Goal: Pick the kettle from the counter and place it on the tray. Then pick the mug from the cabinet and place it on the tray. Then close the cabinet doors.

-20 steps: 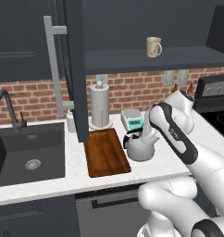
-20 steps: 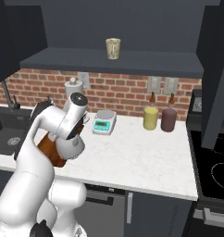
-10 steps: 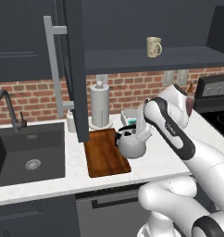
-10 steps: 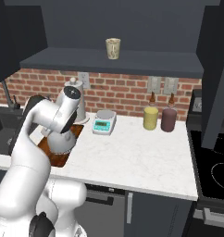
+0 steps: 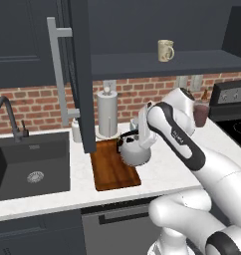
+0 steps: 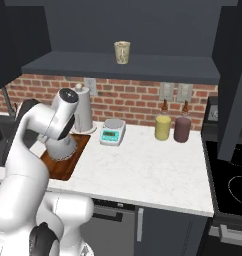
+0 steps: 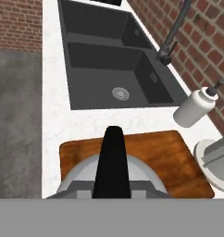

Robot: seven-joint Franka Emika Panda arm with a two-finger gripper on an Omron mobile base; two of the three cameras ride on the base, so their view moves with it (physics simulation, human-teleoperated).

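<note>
The kettle point(image 5: 134, 149) is sitting over the right end of the tray point(image 5: 110, 169), and you are looking at it from three cameras. Whether its base is touching the wood cannot be told.

1. The counter point(image 5: 177, 167) is running across the left base view, with the dark sink point(image 5: 28, 167) set into it at 9 o'clock from the tray.
2. The cabinet point(image 5: 157, 62) is standing open above the counter. One of the cabinet doors point(image 5: 77, 69) is hanging edge-on, its silver bar handle point(image 5: 58, 74) showing at 10 o'clock from the kettle.
3. The tray is lying flat on the counter between the sink and the arm. In the hand view the tray point(image 7: 160, 152) is spreading out beyond the kettle body point(image 7: 81, 173).
4. The paper-towel roll point(image 5: 107, 113) is standing upright at 12 o'clock from the tray, against the brick wall.
5. The gripper point(image 5: 142, 135) is clenching the kettle's black arched handle point(image 7: 112, 159) from the right, and the handle is rising between the fingers in the hand view.
6. The mug point(image 5: 165, 50) is resting on the cabinet shelf, at 1 o'clock from the kettle and well apart from it.
7. In the right base view, the scale point(image 6: 112, 132) is sitting at 3 o'clock from the tray point(image 6: 60, 167), with the yellow canister point(image 6: 162, 127) and the maroon canister point(image 6: 182, 129) further right, just beside each other.
</note>
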